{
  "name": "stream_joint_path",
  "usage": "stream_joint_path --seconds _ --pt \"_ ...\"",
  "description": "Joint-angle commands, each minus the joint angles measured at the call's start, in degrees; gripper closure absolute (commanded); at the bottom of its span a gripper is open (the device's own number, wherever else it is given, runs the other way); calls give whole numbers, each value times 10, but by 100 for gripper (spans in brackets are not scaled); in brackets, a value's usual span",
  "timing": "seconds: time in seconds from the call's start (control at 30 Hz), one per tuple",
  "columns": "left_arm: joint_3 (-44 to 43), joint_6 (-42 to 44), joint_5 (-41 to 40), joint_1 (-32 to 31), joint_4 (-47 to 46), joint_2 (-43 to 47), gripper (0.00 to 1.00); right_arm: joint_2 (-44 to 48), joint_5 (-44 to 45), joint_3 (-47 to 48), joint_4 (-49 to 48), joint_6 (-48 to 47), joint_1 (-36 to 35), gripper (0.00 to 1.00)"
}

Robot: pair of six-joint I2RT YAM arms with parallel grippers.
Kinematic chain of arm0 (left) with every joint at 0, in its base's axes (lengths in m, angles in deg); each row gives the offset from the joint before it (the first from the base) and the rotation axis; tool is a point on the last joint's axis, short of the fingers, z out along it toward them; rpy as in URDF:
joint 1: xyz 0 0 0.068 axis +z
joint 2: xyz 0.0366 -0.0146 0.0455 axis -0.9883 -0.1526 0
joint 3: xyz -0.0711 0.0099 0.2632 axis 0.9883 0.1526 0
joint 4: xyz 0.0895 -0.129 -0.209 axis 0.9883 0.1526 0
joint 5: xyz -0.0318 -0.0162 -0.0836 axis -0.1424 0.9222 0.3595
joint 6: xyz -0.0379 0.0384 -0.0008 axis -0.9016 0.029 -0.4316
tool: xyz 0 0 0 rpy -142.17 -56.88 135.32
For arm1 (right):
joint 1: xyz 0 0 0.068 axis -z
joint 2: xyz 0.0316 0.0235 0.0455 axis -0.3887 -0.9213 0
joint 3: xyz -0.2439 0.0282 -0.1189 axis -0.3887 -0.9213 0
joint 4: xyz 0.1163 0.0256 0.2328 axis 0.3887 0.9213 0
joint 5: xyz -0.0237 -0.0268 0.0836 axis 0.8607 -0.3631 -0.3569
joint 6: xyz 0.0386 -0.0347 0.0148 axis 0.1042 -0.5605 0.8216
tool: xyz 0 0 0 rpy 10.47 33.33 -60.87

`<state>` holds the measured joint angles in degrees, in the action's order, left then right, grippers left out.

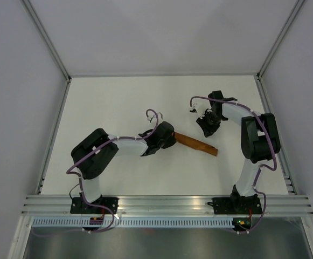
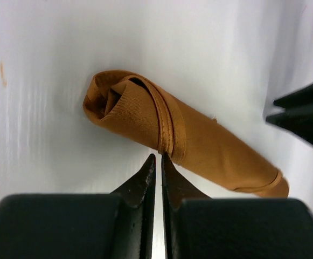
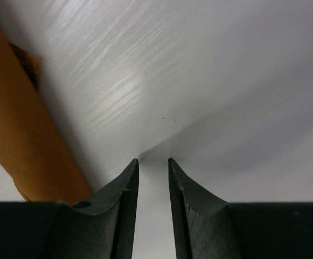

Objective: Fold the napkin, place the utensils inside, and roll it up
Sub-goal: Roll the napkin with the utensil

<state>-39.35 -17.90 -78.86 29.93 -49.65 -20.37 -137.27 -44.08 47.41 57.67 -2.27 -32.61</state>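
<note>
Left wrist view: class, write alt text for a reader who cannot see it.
A rust-orange napkin, rolled into a tube, lies diagonally on a white table. The left gripper, shut, pinches its near side.

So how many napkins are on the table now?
1. The rolled rust-orange napkin lies on the table, one end at the left gripper, the right gripper just beyond it. No other shows.

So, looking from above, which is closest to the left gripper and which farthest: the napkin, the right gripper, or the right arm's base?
1. The napkin: rolled up, lying just right of the left gripper.
2. The right gripper: past the napkin, farther right and toward the back.
3. The right arm's base: at the table's near edge, far right.
</note>
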Motion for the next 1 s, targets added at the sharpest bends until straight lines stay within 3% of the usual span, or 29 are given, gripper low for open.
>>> stream_joint_path --seconds 0.0,0.43,0.97 --pt "-58 42 27 16 19 -20 89 20 28 -43 27 -10 -1 66" --pt "-181 67 73 44 64 -107 88 83 -17 -127 40 -21 0 68" --pt "-303 104 129 65 103 -179 88 101 -88 -144 60 -19 -5 69"
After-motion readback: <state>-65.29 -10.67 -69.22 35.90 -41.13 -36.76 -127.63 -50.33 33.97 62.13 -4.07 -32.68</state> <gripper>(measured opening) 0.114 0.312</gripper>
